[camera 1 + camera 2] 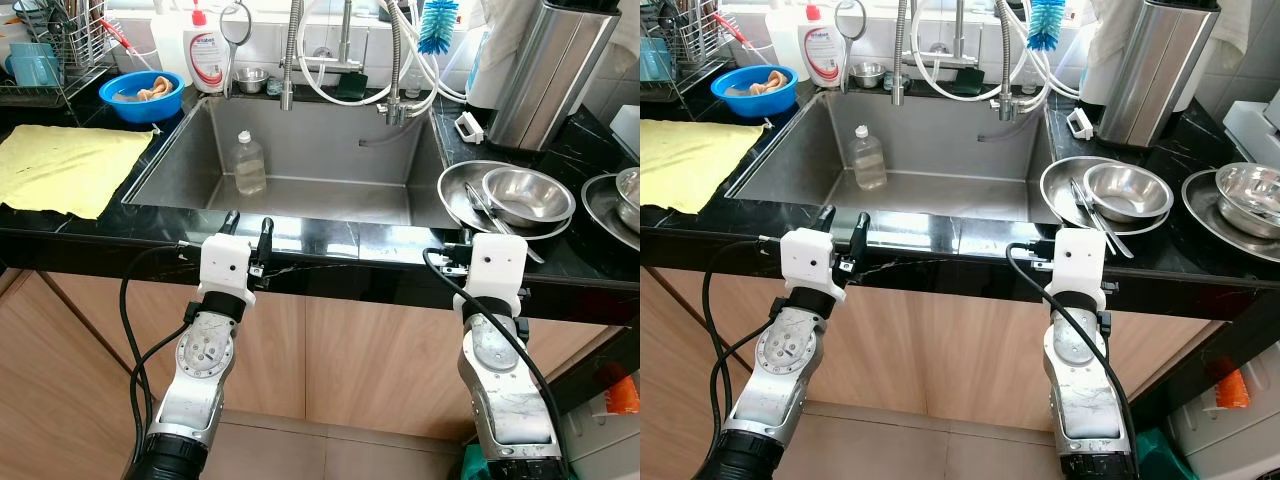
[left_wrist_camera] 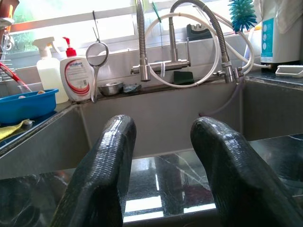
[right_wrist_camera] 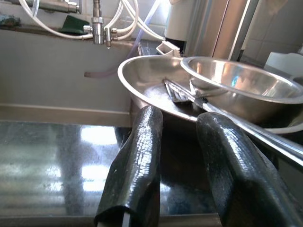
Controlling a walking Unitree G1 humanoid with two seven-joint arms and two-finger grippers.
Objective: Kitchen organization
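Table (image 1: 330, 245) of black polished stone runs across a kitchen, wooden cabinet fronts (image 1: 370, 350) below it. Set into it is the steel sink (image 1: 300, 160), the landmark here. A yellow cloth (image 1: 70, 165) lies flat left of the sink, a blue bowl (image 1: 141, 95) behind that cloth. Right of the sink a wide steel dish (image 1: 480, 195) carries a smaller steel bowl (image 1: 527, 195) and tongs (image 1: 490, 212). Inside the sink a clear bottle (image 1: 247, 163) stands upright, its cap pale. Taps and white hoses (image 1: 345, 60) rise behind the sink. The left hand (image 1: 247, 235) hovers at the sink's front edge, fingers (image 2: 104, 165) apart and empty. The right hand (image 3: 182, 156) sits before the dish, fingers apart, holding nothing.
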